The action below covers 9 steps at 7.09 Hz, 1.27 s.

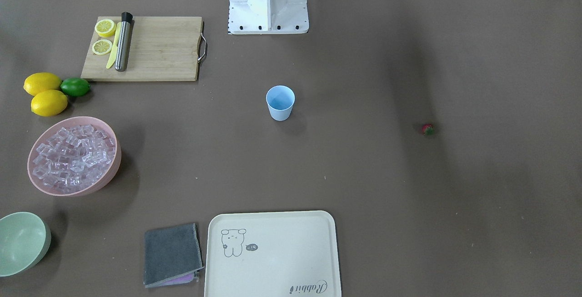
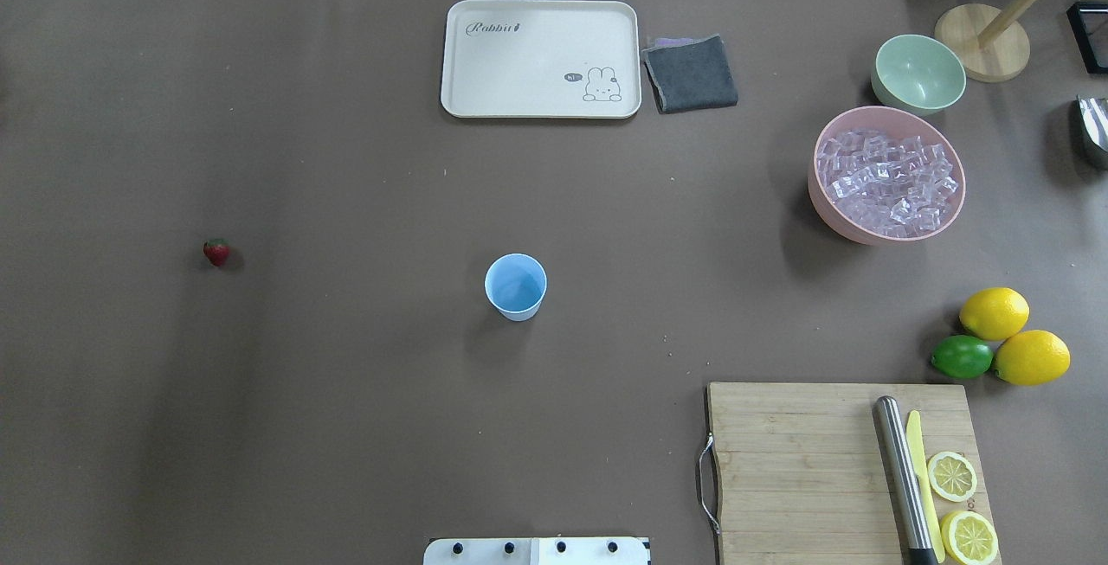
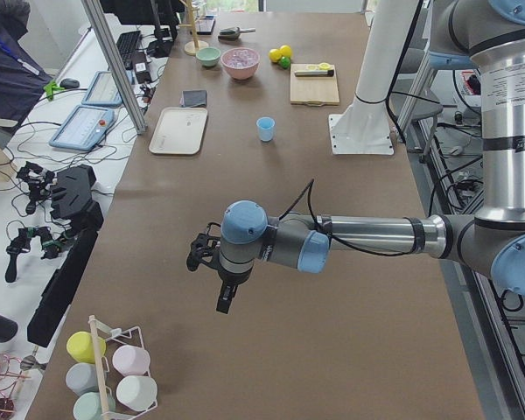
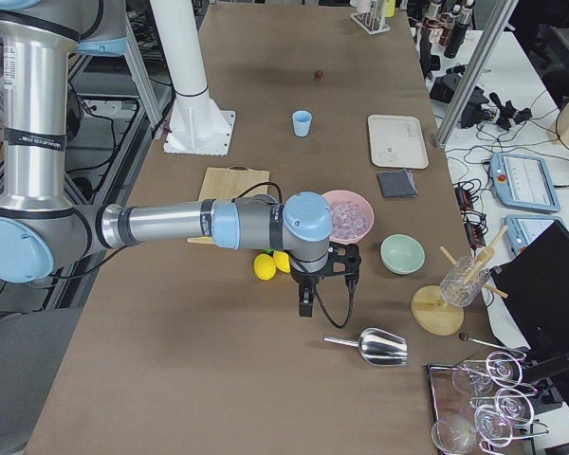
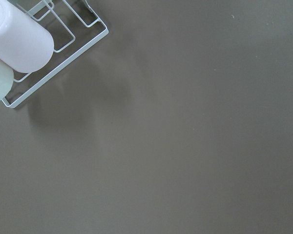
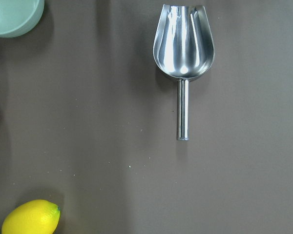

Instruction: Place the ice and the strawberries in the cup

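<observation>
**Both grippers hang at the table's ends, far from the cup**

The left gripper [image 3: 223,300] hangs fingers-down over the brown table [image 2: 346,418] near the end on the robot's left. It shows only in the left side view, so I cannot tell whether its jaws are spread or pressed together. Its wrist camera shows bare tabletop below it. Off to one side is the corner of a white wire rack [image 5: 63,63] holding a white cup and a pale green cup on their sides.

The right gripper [image 4: 305,305] hangs over the opposite end. It too shows only from the side, so the state of its jaws cannot be told. Just beyond these jaws lies a shiny steel scoop with a round handle [image 6: 184,48], flat on the table. A round pale green bowl [image 4: 402,254] and a whole yellow lemon [image 6: 30,217] sit near them.

The small light blue plastic cup [image 2: 516,286] stands upright mid-table, well apart from both sets of jaws, mouth up. The tiny red strawberry with a green top [image 2: 216,251] lies alone on the table, on the left gripper's side of the cup and apart from both. The small clear ice cubes [image 1: 72,158] fill a round pink bowl [image 2: 818,202] on the right gripper's side of the cup, near those jaws.

A wooden cutting board [image 2: 796,461] carries two lemon slices, a yellow knife and a steel muddler. A cream tray [image 2: 485,54] and a grey cloth [image 2: 692,72] lie at the table's far edge.
</observation>
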Each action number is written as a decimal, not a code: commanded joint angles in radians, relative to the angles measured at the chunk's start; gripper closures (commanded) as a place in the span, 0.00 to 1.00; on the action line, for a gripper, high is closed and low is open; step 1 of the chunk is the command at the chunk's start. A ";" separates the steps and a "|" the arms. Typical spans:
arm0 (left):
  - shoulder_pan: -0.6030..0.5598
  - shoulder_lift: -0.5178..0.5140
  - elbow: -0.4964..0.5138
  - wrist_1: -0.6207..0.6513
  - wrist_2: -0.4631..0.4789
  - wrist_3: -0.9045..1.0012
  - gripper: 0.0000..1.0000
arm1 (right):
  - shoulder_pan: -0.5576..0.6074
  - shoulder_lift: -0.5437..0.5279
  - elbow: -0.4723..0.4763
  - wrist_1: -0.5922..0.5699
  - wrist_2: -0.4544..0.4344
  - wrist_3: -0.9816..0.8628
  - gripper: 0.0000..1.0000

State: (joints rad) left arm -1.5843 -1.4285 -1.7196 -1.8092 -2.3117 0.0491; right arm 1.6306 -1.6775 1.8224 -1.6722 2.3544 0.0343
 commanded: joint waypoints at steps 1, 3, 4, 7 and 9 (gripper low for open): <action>-0.003 0.002 -0.002 -0.001 0.000 0.000 0.02 | 0.000 0.008 0.003 0.000 0.000 0.003 0.01; -0.003 -0.006 0.003 -0.001 0.000 0.000 0.02 | -0.002 0.013 0.008 -0.001 0.009 -0.002 0.01; -0.003 -0.009 0.005 -0.001 0.000 0.002 0.02 | -0.018 0.018 0.008 -0.001 0.008 -0.002 0.01; -0.003 -0.015 0.011 -0.001 -0.002 0.000 0.02 | -0.041 0.024 0.014 0.000 0.002 -0.002 0.01; -0.005 -0.003 0.006 -0.004 -0.002 0.000 0.02 | -0.098 0.048 0.029 0.002 -0.003 -0.002 0.01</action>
State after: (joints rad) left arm -1.5882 -1.4389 -1.7109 -1.8109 -2.3132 0.0490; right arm 1.5632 -1.6476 1.8445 -1.6720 2.3550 0.0322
